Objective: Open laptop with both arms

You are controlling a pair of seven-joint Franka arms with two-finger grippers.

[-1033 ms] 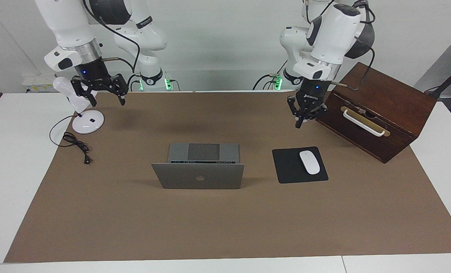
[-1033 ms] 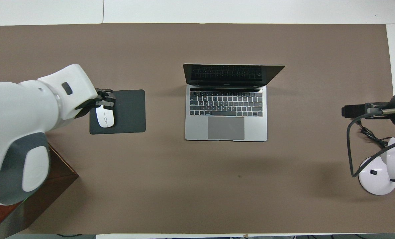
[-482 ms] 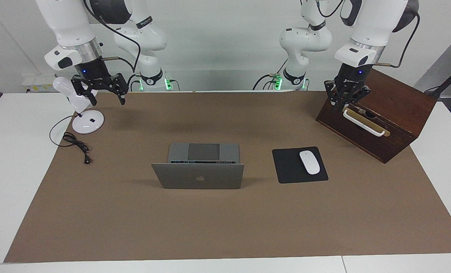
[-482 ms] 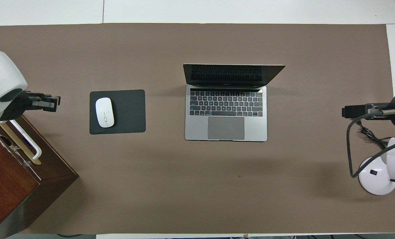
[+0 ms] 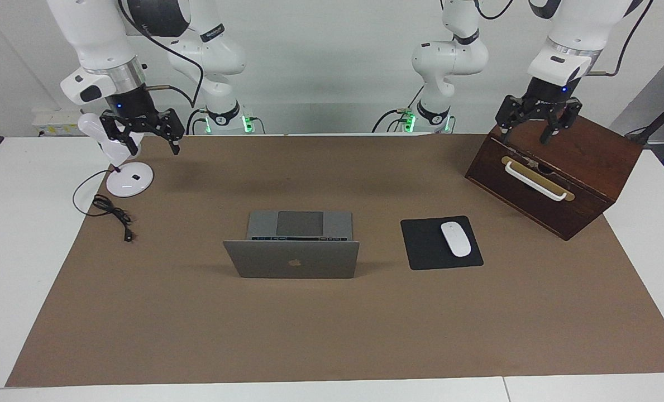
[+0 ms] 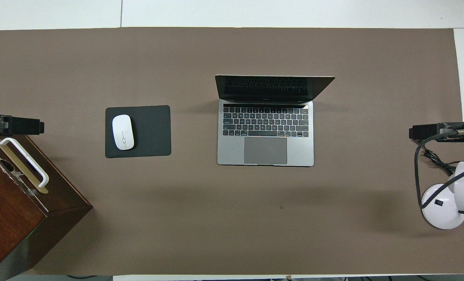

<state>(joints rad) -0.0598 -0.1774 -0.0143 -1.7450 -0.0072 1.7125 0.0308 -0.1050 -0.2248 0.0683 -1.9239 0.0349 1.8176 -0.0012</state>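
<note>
The desk (image 5: 8,234) carries a brown mat (image 5: 332,335) that marks the working area, and everything sits on or at the edge of it.

The wooden box (image 5: 583,162) stands at the left arm's end of the desk, its white handle (image 5: 534,180) turned toward the middle. It is well apart from the task's thing and appears to play no part.

The laptop (image 5: 292,258) lies at the middle of the mat, between the 2 arms, presumably so that each could reach 1 side. Its lid stands raised, the logo facing away from the robots; in the overhead view the keyboard deck (image 6: 265,132) and trackpad are fully exposed toward them. On this evidence the opening is judged done or nearly so.

The desk lamp (image 5: 122,167) stands at the right arm's end, its cable (image 5: 111,211) trailing on the mat.

The mouse pad (image 5: 441,242) lies beside the laptop toward the left arm's end, with the white mouse (image 5: 455,238) on it.

The left gripper (image 5: 537,125) hangs over the box top, jaws spread, holding nothing. The right gripper (image 5: 144,139) hangs over the mat's edge by the lamp, jaws likewise spread and empty. Both are raised well clear of the laptop, consistent with a parked posture, in my judgement.
</note>
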